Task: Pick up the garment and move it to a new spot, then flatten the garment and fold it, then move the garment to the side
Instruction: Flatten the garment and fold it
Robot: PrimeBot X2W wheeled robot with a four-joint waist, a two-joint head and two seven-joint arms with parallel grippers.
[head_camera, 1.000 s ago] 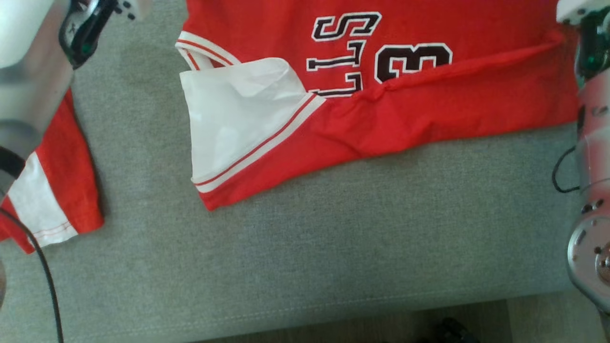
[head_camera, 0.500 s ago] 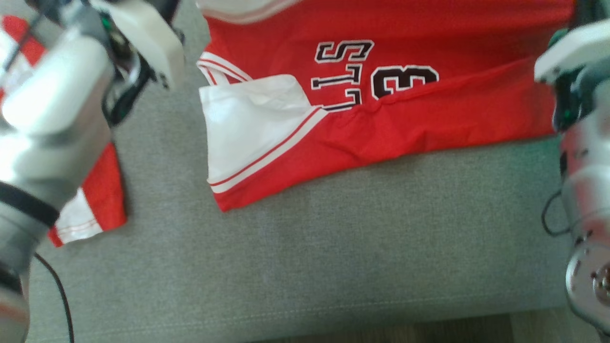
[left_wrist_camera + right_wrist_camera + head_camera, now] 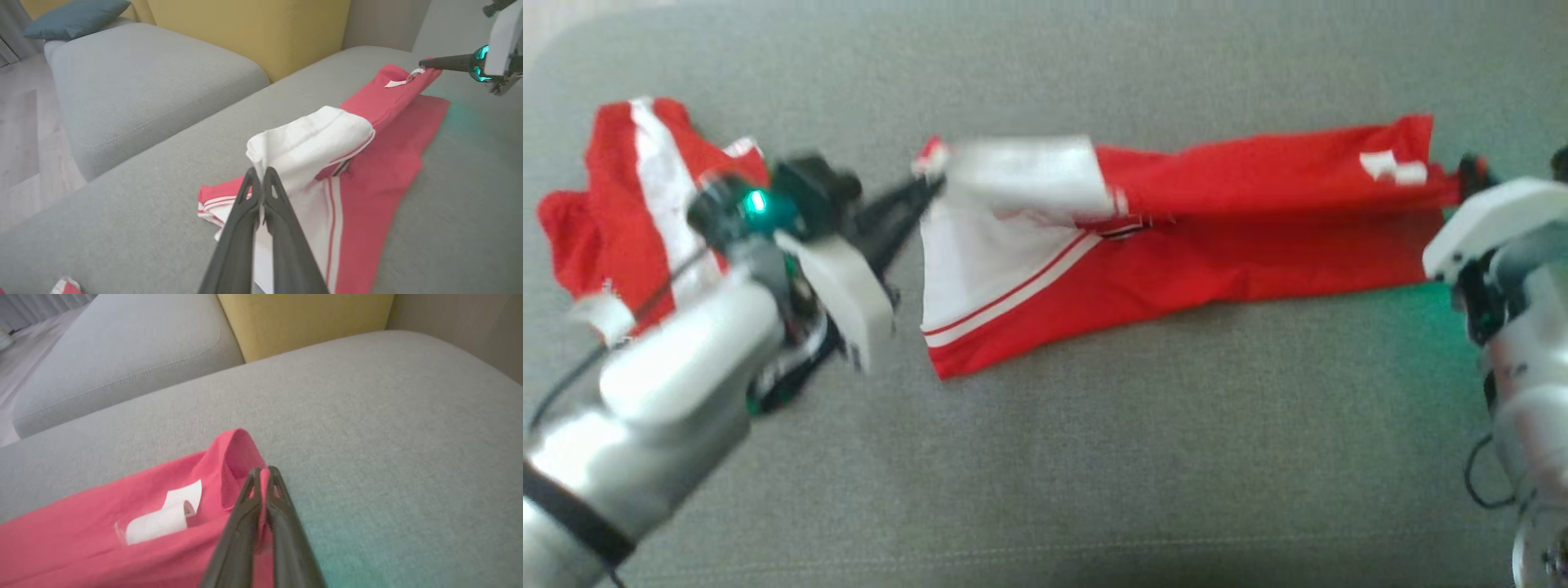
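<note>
The garment (image 3: 1225,245) lay stretched between the jaws on the sofa (image 3: 1094,457); left jaws clamped its white corner, right jaws its red corner; the fold would go best held taut, both corners lowered evenly.

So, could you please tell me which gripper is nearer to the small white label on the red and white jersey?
Right. The right gripper is shut on the red and white jersey just beside the small white label; the left gripper pinches the jersey's opposite, white end.
</note>
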